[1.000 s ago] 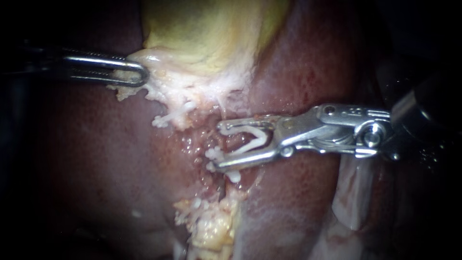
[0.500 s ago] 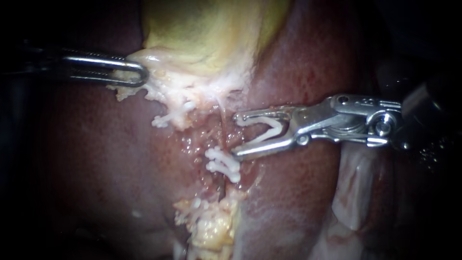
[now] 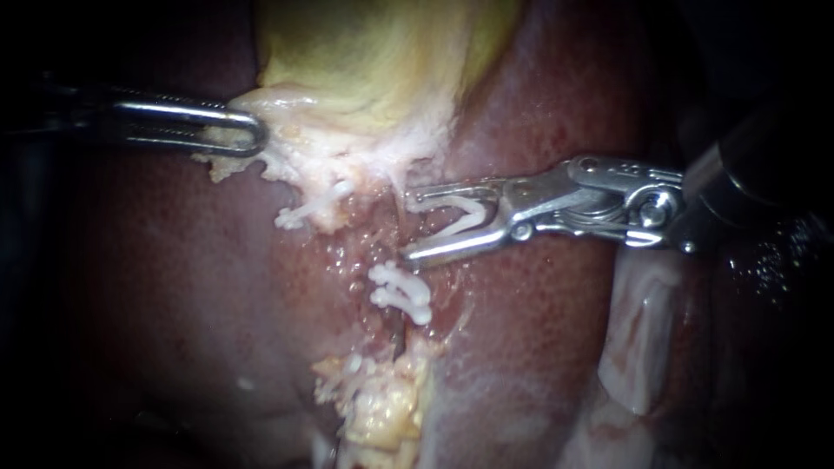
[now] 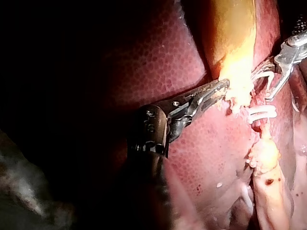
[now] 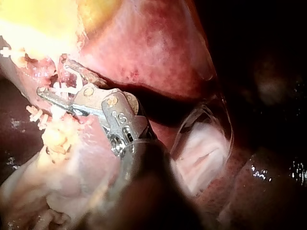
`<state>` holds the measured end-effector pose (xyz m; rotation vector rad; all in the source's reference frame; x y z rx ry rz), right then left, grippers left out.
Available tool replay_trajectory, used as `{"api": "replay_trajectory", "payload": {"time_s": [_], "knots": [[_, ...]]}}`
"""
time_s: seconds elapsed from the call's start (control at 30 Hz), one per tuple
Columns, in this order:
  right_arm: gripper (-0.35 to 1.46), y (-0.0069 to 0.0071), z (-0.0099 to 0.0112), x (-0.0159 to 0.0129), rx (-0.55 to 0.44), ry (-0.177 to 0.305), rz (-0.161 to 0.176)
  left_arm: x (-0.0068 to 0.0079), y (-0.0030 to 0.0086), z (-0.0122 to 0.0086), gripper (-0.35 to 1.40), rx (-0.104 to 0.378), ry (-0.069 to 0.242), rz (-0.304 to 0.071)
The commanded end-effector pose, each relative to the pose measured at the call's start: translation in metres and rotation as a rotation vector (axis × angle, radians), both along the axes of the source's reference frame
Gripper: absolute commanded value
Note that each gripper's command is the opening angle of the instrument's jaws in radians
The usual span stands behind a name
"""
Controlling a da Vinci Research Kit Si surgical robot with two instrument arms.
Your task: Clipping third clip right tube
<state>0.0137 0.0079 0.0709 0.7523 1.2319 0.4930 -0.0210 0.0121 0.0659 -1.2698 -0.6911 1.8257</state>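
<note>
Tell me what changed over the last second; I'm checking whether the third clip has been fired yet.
The right instrument drew back off the two placed clips, then came forward again higher, nearer the gallbladder. Its jaws hold the loaded clip, not closed, as before. The left instrument kept its grip on the gallbladder's edge; the placed clips stayed put.

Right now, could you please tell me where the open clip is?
In the endoscope view, the open clip sits between the jaws of the right instrument, near centre, just above the two placed clips and below the gallbladder.
</note>
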Motion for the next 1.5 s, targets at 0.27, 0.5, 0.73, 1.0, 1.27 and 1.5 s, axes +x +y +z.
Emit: {"api": "replay_trajectory", "payload": {"time_s": [0.27, 0.5, 0.73, 1.0, 1.27, 1.5], "knots": [[0.46, -0.0001, -0.0002, 0.0015, 0.035, 0.05, 0.047, 0.0, 0.0, 0.0, -0.35, 0.0, 0.001, -0.001], [0.45, -0.0005, -0.002, 0.0022, 0.073, 0.082, 0.04, -0.0001, 0.0, 0.0, -0.35, 0.0, 0.001, -0.001], [0.43, -0.0009, -0.0042, 0.0025, 0.087, 0.091, 0.033, -0.0001, 0.0, 0.0, -0.35, 0.0, 0.001, -0.001], [0.34, -0.0009, -0.0059, 0.0025, 0.12, 0.097, 0.025, -0.0001, 0.0, 0.0, -0.35, 0.0, 0.001, -0.001], [0.09, -0.0008, -0.0068, 0.0023, 0.151, 0.105, 0.004, 0.0, 0.0, 0.0, -0.35, 0.0, 0.001, -0.001], [-0.35, -0.0011, -0.007, 0.0017, 0.254, 0.08, 0.015, 0.0, 0.0, 0.0, -0.35, 0.0, 0.001, -0.001]]}}
